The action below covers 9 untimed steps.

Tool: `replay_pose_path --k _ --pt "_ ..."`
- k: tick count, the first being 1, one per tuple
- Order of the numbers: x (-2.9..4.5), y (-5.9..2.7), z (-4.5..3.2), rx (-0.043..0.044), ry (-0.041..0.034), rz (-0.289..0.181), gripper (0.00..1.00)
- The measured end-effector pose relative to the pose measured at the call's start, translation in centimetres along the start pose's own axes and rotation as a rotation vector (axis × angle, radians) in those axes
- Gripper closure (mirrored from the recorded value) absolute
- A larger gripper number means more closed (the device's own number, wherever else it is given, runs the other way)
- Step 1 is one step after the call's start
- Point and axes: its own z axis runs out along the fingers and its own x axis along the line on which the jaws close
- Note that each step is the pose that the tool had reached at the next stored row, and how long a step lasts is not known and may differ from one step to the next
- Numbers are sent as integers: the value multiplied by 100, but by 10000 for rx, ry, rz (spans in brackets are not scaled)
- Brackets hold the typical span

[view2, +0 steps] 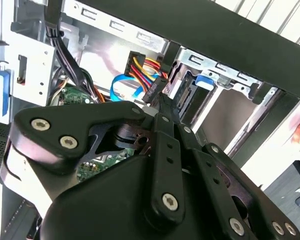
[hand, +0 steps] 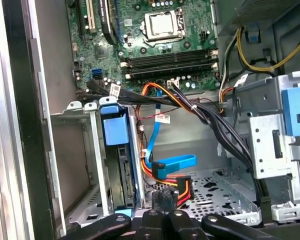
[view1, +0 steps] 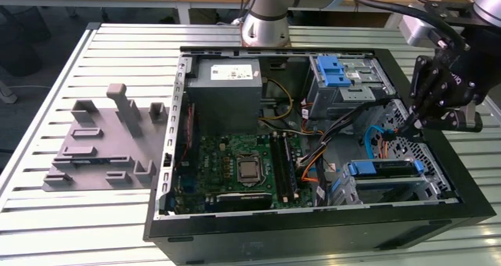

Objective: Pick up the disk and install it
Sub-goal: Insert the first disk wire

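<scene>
The flat silver disk with its blue plastic rail frame point(view1: 381, 169) sat slotted in the metal drive cage (seemingly installed). The black hand point(view1: 416, 124) hovered beside it, fingers pressed together, empty. It looked rigid, fairly heavy and shock-sensitive; best gripped by the rails.

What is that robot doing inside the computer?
The robot's claw hangs over the open computer case, down by the bundle of cables. The disk with its blue rail already sits in the metal cage at the case's corner. The claw holds nothing.
</scene>
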Motion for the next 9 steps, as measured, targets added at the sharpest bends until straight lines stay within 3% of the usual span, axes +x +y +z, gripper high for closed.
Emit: replay_pose_path --k 3,8,9 --pt "-14 -15 2 11 73 120 89" --pt "-36 -14 5 4 75 499 89" --pt "-43 -14 7 -3 76 560 83"
